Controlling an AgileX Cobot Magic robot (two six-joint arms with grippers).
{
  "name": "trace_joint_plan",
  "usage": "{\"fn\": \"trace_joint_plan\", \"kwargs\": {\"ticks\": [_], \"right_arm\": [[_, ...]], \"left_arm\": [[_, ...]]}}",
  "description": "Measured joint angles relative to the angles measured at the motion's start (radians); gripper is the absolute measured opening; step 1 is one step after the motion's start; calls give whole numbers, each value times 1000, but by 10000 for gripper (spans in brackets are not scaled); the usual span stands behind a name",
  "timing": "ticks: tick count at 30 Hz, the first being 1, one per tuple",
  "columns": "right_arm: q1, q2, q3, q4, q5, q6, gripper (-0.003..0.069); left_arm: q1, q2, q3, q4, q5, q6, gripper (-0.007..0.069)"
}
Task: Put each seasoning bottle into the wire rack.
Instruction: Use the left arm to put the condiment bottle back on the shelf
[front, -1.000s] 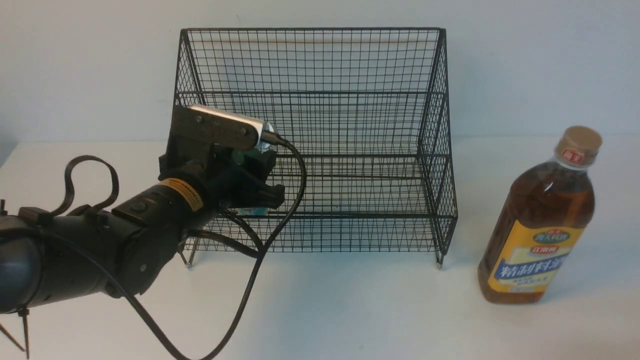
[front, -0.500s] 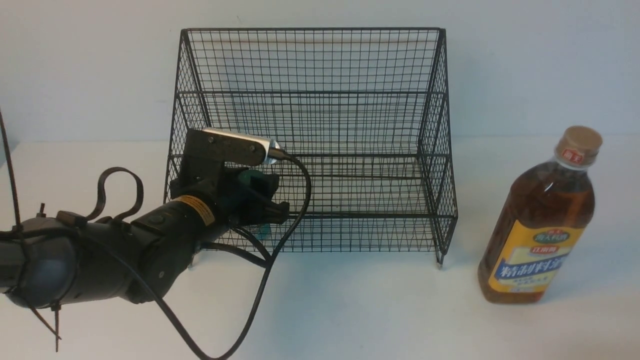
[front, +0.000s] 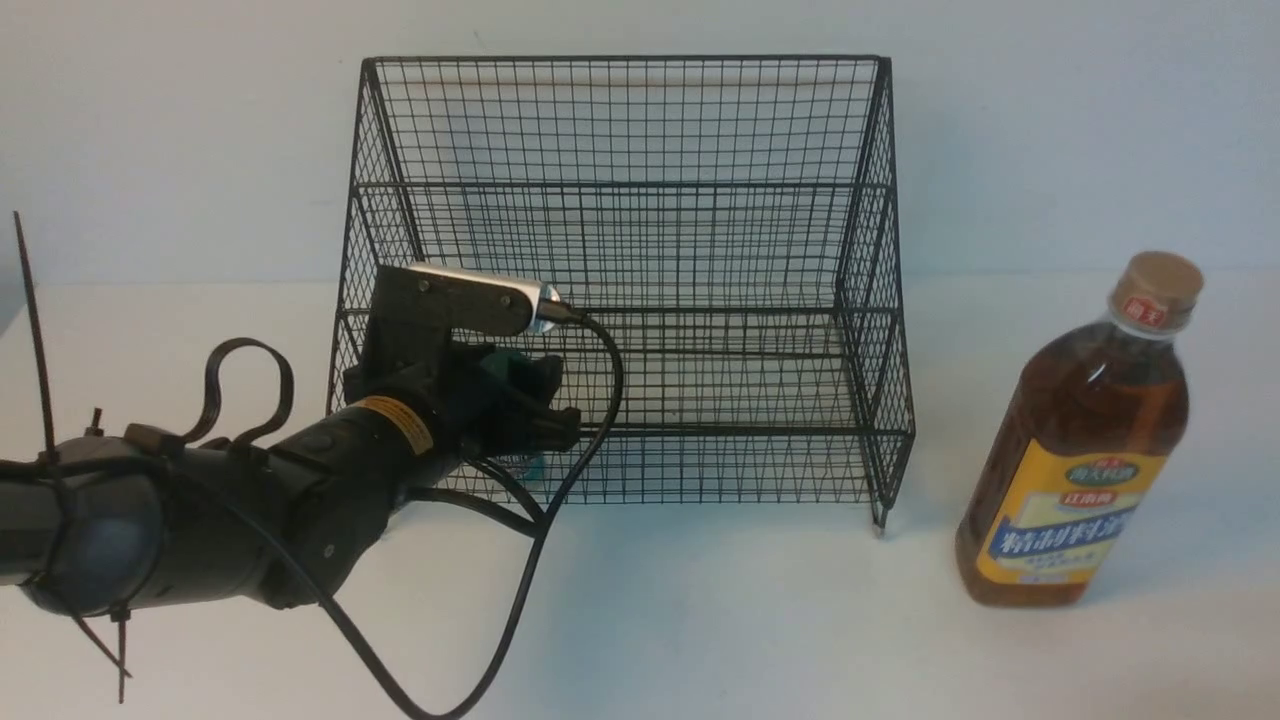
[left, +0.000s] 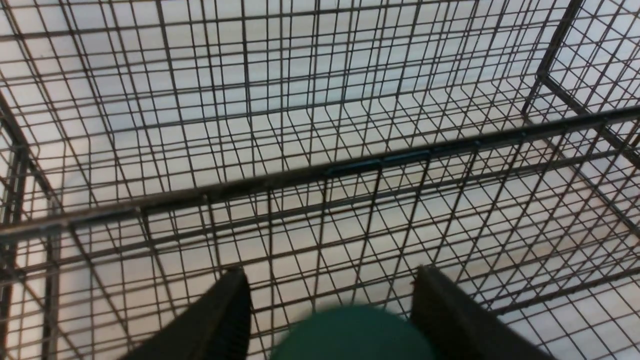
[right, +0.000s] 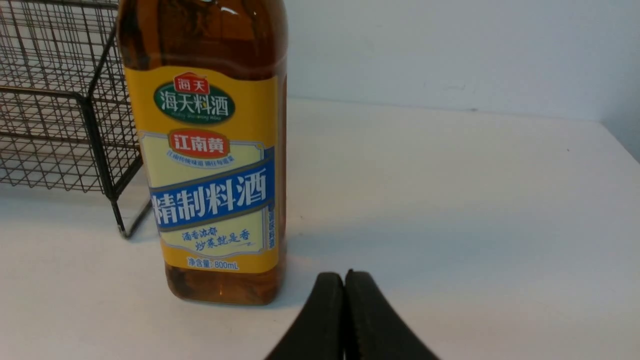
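The black wire rack (front: 700, 250) stands at the back middle of the white table. My left gripper (front: 545, 405) reaches over the rack's low front edge at its left end. In the left wrist view its jaws (left: 330, 272) stand open around the dark green cap (left: 350, 335) of the small shaker jar, with a gap beside one finger. The jar's teal label (front: 527, 466) peeks out below the gripper, low in the front tier. The tall amber bottle (front: 1085, 450) with a tan cap stands upright on the table right of the rack. My right gripper (right: 345, 274) is shut and empty, just in front of that bottle (right: 210, 165).
A black cable (front: 560, 500) loops from the left wrist down over the table in front of the rack. The rack's right front foot (right: 122, 232) stands close to the tall bottle. A pale wall rises behind the table.
The left arm came down and slightly right, lowering the small jar into the rack's front tier. Its jaws have since spread wider around the cap. The tall bottle has not moved.
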Motion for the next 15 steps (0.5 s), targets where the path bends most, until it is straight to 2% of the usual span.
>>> {"fn": "trace_joint_plan", "kwargs": {"ticks": [3,6,12,15], "right_arm": [[0,0,0,0,0,0,-15],[0,0,0,0,0,0,-15],[0,0,0,0,0,0,-15],[0,0,0,0,0,0,-15]], "left_arm": [[-1,-27,0,6,21,0,493],[1,-69,0,-5,47,1,521],[4,-187,0,-11,136,21,519],[4,-314,0,-11,216,40,475]]}}
